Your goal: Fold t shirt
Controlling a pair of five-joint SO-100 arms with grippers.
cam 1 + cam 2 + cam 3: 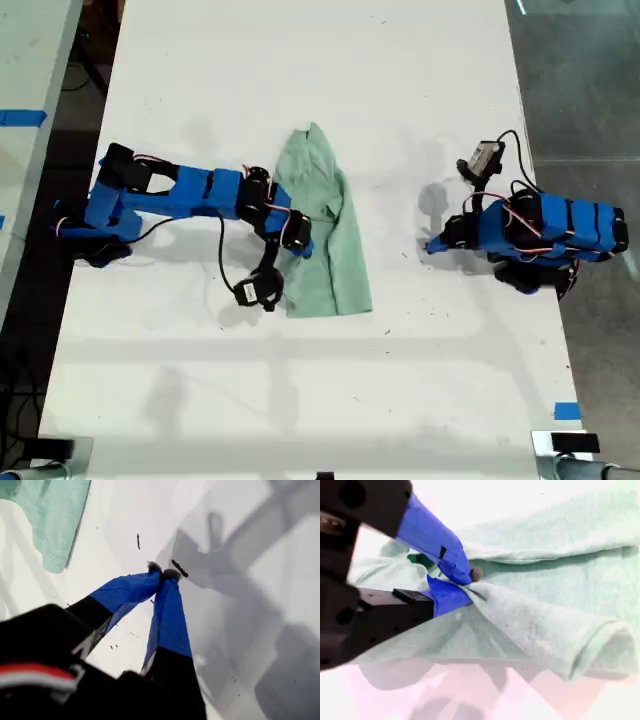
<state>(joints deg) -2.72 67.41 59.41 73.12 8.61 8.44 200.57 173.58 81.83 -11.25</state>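
Closest to the lens in the second wrist view, my second hand has its blue-taped fingertips pressed together on a raised ridge of the t shirt, so it is holding a pinch of the mint-green cloth. From that pinch the fabric runs away from the fingers in a thick rolled fold, with another flat layer lying under the hand and more cloth beyond it.

In the exterior view this hand sits at the shirt's edge toward the exterior view's left, about halfway along the garment. The t shirt lies as a narrow, wrinkled strip on the white tabletop, stretching past the hand both ways.

My first hand has its two blue fingers meeting at the tips with nothing between them, hovering over bare tabletop. The t shirt lies well off to one side of it, not touching. In the exterior view this hand rests apart from the shirt, toward the exterior view's right.
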